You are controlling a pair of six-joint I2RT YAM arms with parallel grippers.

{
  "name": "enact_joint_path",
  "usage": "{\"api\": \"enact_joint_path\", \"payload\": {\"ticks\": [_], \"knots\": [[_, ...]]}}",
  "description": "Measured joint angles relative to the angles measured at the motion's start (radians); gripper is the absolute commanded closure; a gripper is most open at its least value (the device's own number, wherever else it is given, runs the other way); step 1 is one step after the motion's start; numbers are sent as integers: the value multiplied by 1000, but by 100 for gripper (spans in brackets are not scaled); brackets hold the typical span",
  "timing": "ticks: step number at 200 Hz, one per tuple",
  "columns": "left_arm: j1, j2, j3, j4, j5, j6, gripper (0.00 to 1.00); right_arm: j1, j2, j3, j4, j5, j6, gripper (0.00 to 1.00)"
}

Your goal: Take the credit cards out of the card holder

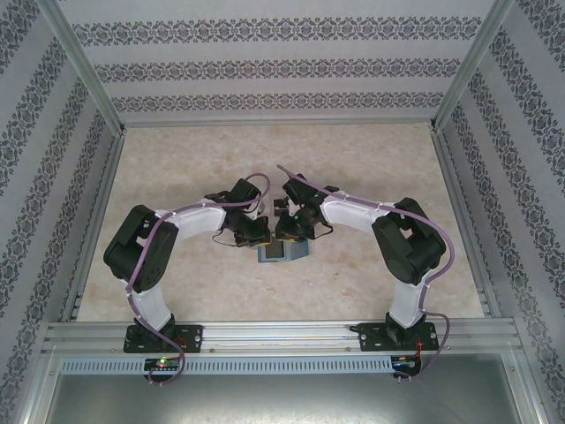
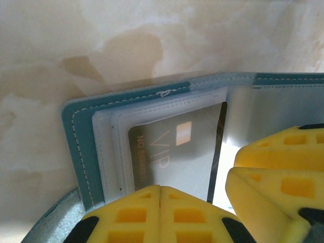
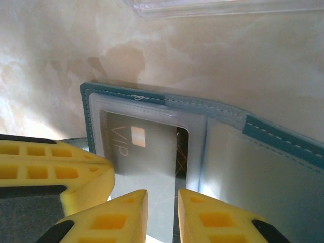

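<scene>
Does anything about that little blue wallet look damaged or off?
Only a small thing: a loop of white thread sticks out of the stitching on the far edge of the card holder, above the VIP card. Otherwise nothing stands out.

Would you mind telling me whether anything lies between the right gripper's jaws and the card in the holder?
The card sits inside a clear sleeve of the card holder, which covers only its edges; nothing else visible lies before the right gripper.
</scene>
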Motion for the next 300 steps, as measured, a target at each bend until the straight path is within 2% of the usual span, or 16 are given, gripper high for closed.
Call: {"api": "enact_joint_path", "payload": {"ticks": [184, 300], "knots": [[0, 2, 0, 0, -3, 0, 100, 0, 47, 0, 31, -6, 1, 76], [-6, 2, 0, -4, -33, 8, 100, 0, 37, 25, -61, 87, -43, 73]]}}
